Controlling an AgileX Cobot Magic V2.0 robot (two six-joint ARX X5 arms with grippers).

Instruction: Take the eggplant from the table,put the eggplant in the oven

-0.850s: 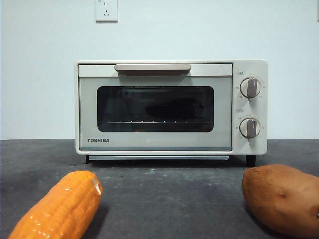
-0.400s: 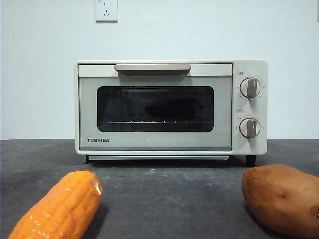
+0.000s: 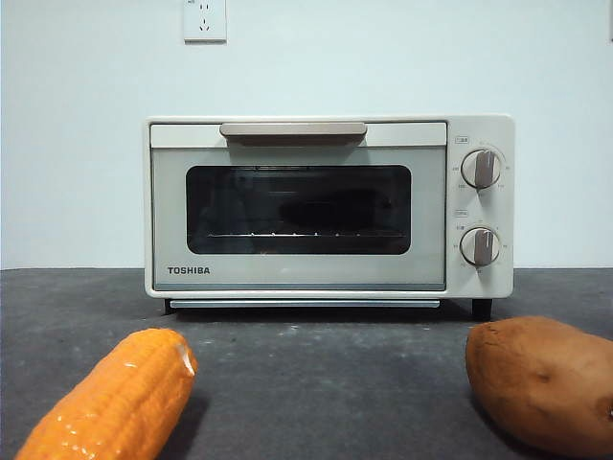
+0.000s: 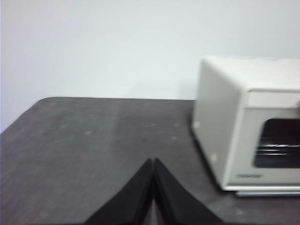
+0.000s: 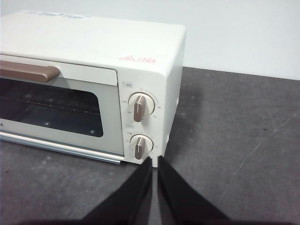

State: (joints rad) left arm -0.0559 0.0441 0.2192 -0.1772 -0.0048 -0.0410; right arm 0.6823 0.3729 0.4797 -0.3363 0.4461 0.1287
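The cream-white TOSHIBA oven (image 3: 297, 273) stands at the back middle of the dark grey table (image 3: 326, 374) with its door closed. Through the glass a dim dark elongated shape (image 3: 335, 206) lies above the wire rack; I cannot tell whether it is the eggplant. No eggplant shows on the table. My left gripper (image 4: 153, 160) is shut and empty, over bare table off the oven's (image 4: 225, 117) left side. My right gripper (image 5: 153, 159) is shut and empty, well back from the oven's (image 5: 93, 42) two knobs. Neither arm appears in the front view.
An orange corn cob (image 3: 115, 402) lies at the front left and a brown sweet potato (image 3: 541, 383) at the front right. A white wall with a socket (image 3: 205, 19) rises behind the oven.
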